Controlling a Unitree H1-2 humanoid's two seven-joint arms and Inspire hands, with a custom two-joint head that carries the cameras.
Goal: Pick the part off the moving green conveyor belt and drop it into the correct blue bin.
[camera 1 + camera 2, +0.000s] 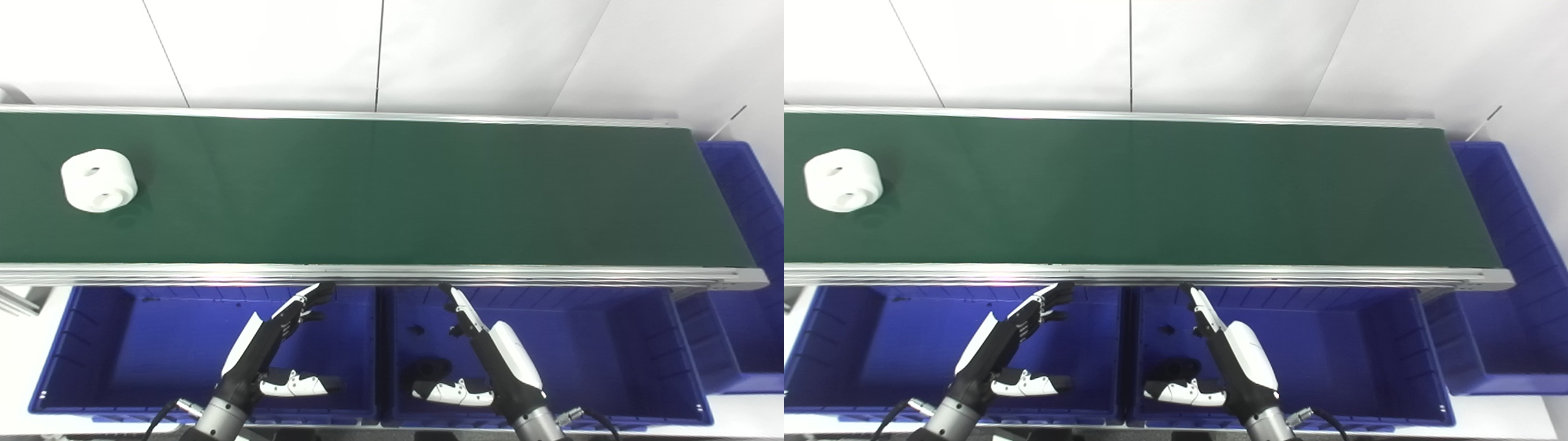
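Left hand open, empty, above left bin. Right hand open, empty, above middle bin; dark item beneath, identity unclear. White part on belt, far left, well apart from both hands.

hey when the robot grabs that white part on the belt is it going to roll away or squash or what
The white part looks like a rigid moulded block with two holes, so it probably won't squash. It seems to lie on a flat face on the green belt, so rolling looks unlikely. Its rounded, smooth-looking sides might slip in a loose grip.
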